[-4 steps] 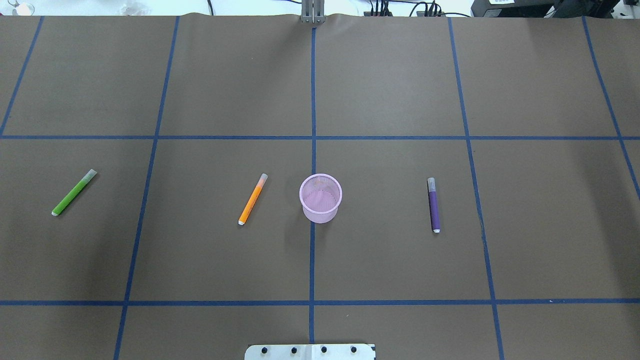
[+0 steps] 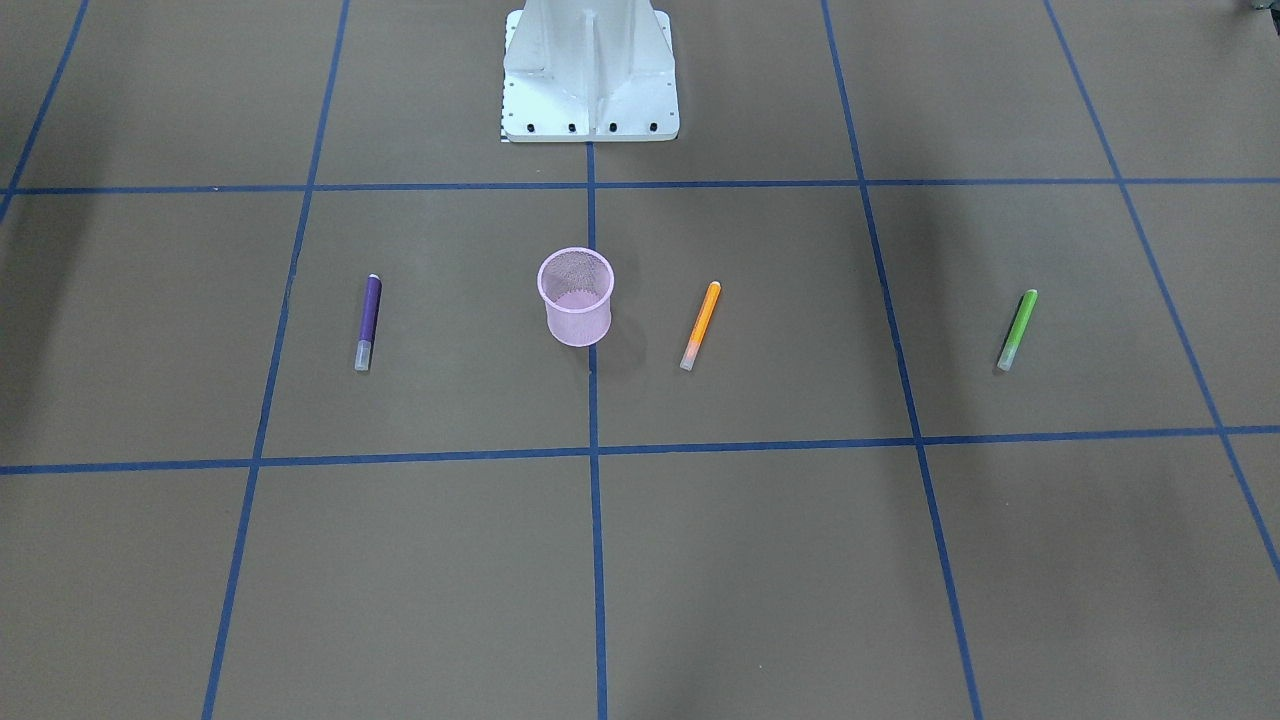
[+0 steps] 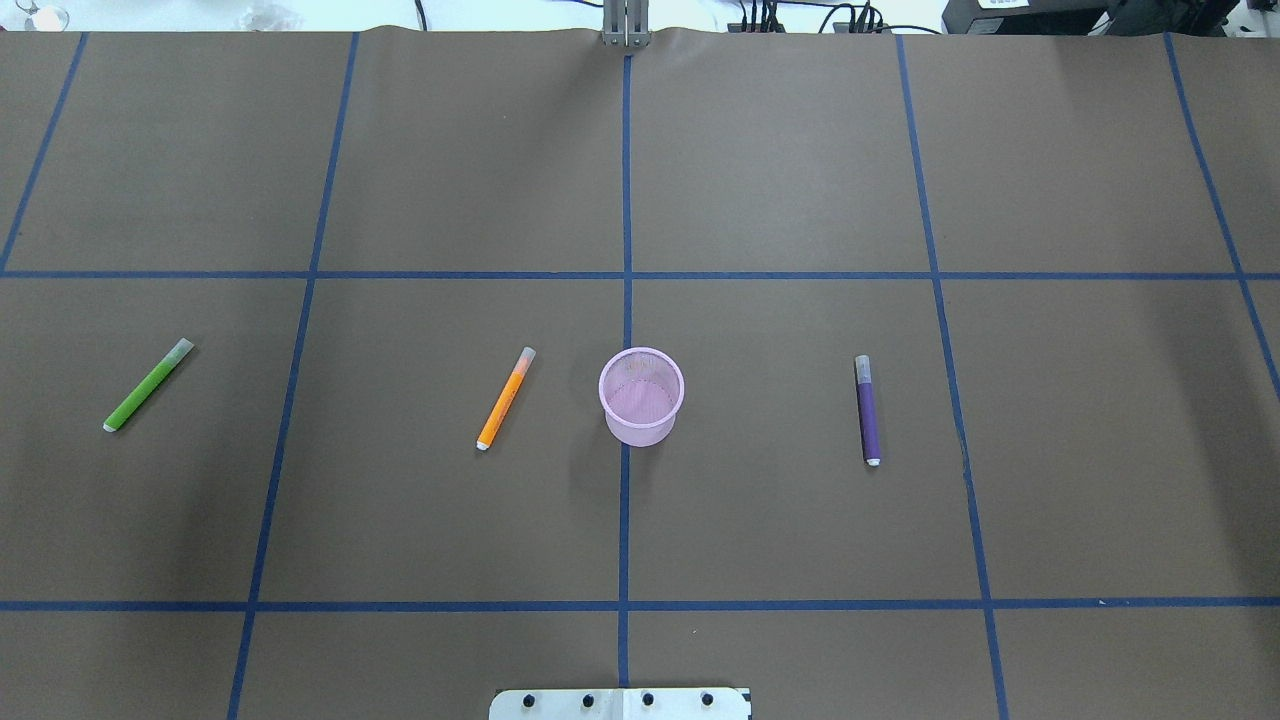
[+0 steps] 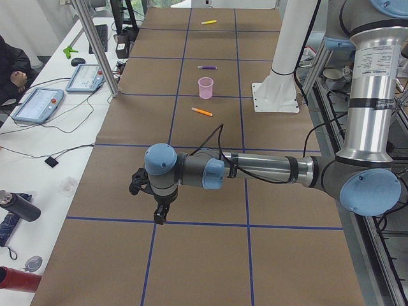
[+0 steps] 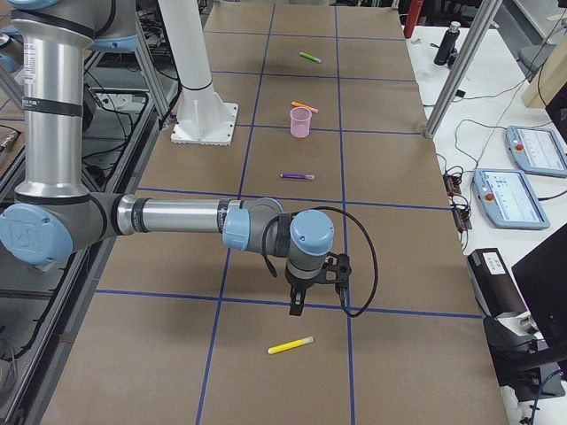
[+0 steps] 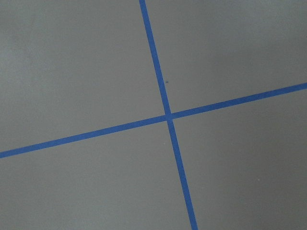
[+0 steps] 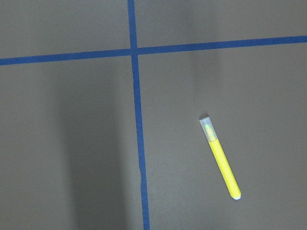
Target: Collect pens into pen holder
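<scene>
The pink mesh pen holder (image 3: pixel 645 430) stands upright at the table's middle and looks empty; it also shows in the front view (image 2: pixel 580 322). The orange pen (image 3: pixel 505 398) lies just left of it. The green pen (image 3: pixel 148 385) lies far left. The purple pen (image 3: pixel 867 410) lies to its right. My left gripper (image 4: pixel 159 217) shows only in the exterior left view, high over the table beyond the green pen. My right gripper (image 5: pixel 295 305) shows only in the exterior right view, beyond the purple pen. Both are open.
A yellow pen (image 7: pixel 220 158) lies on the table near my right gripper, also in the exterior right view (image 5: pixel 291 345). The robot's white base (image 2: pixel 590 70) stands on the near side of the holder. Blue tape lines (image 3: pixel 625 500) grid the brown table cover. Tablets and cables lie past the far edge.
</scene>
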Robot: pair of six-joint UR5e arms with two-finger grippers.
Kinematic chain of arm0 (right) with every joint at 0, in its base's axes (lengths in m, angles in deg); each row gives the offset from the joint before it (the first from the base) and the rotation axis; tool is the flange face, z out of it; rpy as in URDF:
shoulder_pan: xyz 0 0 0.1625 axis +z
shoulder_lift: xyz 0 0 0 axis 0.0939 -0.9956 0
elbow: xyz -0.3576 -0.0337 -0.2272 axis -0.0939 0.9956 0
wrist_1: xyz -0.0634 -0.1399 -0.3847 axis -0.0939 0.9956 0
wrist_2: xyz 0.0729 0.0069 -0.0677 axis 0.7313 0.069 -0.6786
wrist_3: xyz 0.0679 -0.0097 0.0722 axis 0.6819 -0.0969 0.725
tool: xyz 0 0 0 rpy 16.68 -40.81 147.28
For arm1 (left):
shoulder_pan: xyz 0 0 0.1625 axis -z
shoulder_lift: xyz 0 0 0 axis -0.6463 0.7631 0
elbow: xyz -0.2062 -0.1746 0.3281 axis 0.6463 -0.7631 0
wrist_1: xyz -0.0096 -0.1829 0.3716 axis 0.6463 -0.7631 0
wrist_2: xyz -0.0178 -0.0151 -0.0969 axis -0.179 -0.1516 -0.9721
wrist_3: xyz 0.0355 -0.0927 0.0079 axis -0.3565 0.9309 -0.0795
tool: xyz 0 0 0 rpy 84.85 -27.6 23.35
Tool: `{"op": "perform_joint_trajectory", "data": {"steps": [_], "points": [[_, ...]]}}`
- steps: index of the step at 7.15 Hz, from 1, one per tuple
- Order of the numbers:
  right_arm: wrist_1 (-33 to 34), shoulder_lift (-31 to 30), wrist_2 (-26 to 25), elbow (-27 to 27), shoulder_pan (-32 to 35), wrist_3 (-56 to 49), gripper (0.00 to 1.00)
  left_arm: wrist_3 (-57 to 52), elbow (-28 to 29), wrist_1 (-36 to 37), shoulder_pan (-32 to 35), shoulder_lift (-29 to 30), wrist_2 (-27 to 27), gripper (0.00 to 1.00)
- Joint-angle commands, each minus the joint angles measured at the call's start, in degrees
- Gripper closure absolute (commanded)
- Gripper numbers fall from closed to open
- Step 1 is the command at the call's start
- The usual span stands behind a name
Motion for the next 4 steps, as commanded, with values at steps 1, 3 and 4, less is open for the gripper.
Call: {"op": "perform_joint_trajectory", "data": {"steps": [1,3,4], "points": [[-0.04,0.04,0.55,-0.38,-0.04,0.07,0.0,-0.03,-1.29,-0.21,-0.28,0.28,0.07,0.0],[-0.04,0.38,0.64,-0.46,-0.04,-0.01,0.0,0.23,-3.22,-3.8,-2.3,1.07,-0.36,0.0],[-0.04,0.47,0.64,-0.46,-0.04,-0.02,0.0,0.58,-4.36,-3.82,-4.74,1.42,-0.37,0.0]]}}
